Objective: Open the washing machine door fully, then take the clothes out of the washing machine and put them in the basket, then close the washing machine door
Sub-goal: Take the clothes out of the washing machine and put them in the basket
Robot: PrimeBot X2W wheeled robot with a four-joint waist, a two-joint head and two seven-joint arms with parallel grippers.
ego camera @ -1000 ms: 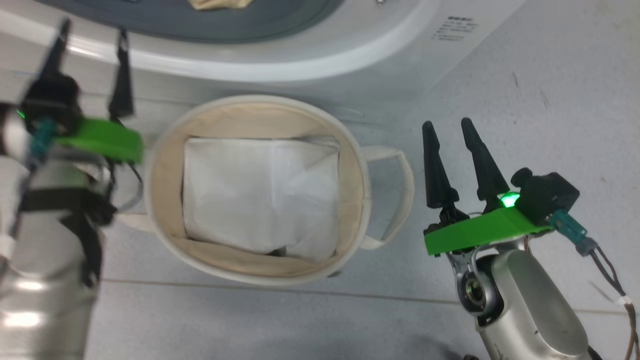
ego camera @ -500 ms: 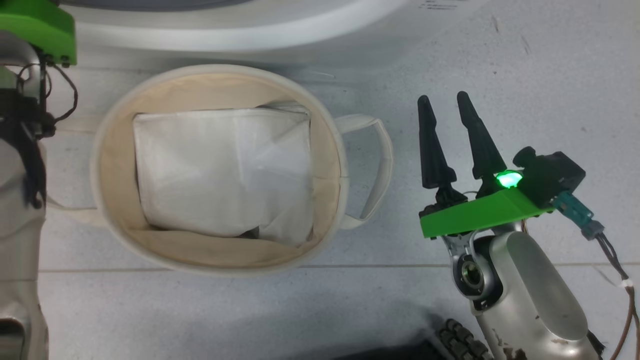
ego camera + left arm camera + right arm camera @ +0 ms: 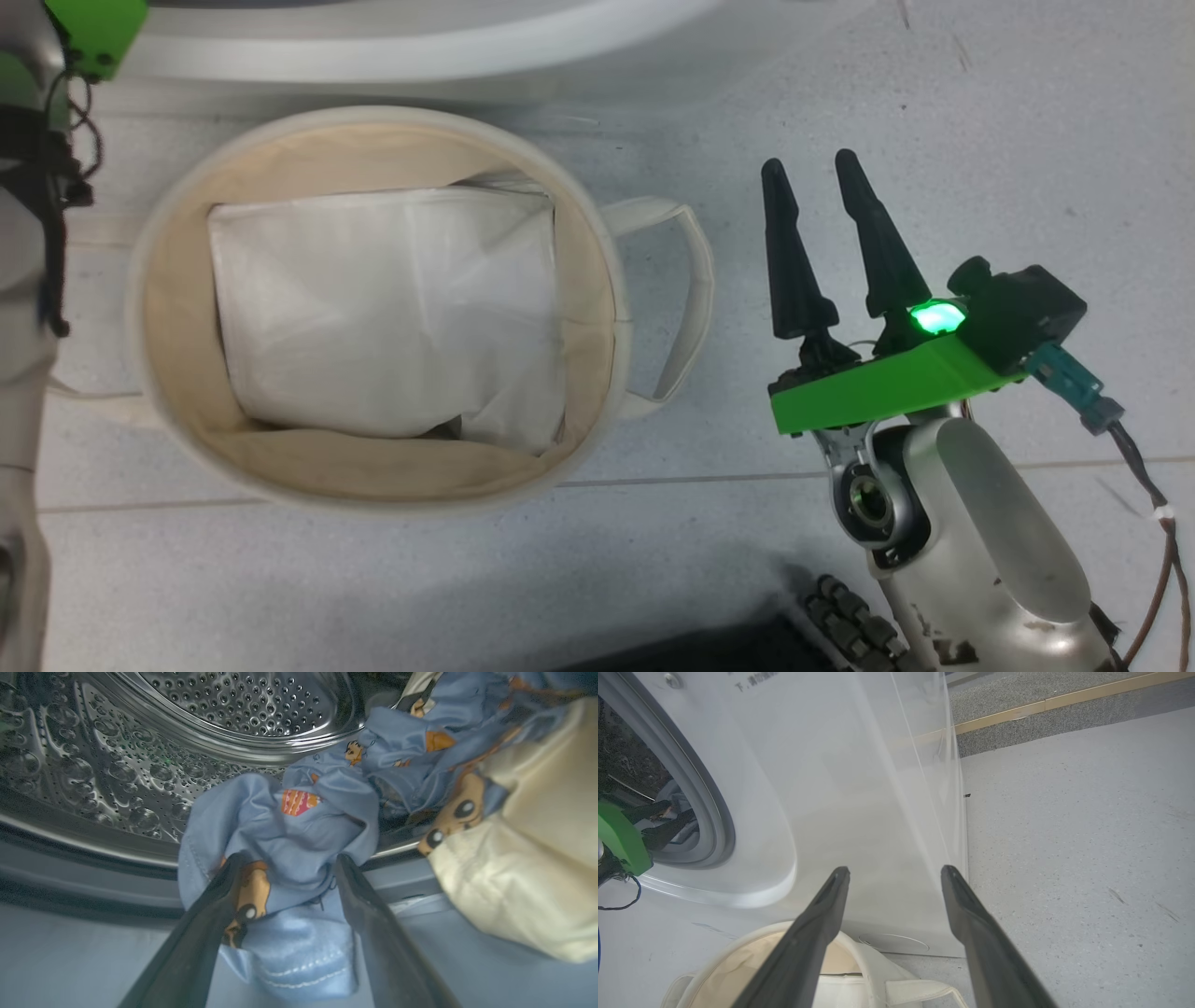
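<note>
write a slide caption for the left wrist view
Open left gripper straddling a light blue cartoon-print garment at the lip of the perforated steel drum, a cream fabric piece beside it.

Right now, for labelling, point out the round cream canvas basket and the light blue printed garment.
Cream canvas basket (image 3: pixel 373 154): head view, inner wall.
Light blue printed garment (image 3: pixel 289 844): left wrist view, middle fold.

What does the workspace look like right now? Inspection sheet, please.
Surface: grey speckled floor.
Job's things: white front-loading washing machine; light blue cartoon-print garment hanging over its drum lip beside a beige-cream piece; round cream canvas basket, no clothes inside.
Clutter: flat white folded sheet in the basket.
Grippers: left gripper open, straddling the blue garment; right gripper open, empty, beside the basket.
Cables: brown wire at right wrist; black wires on left arm.
Surroundings: tan strip along a grey kerb.
</note>
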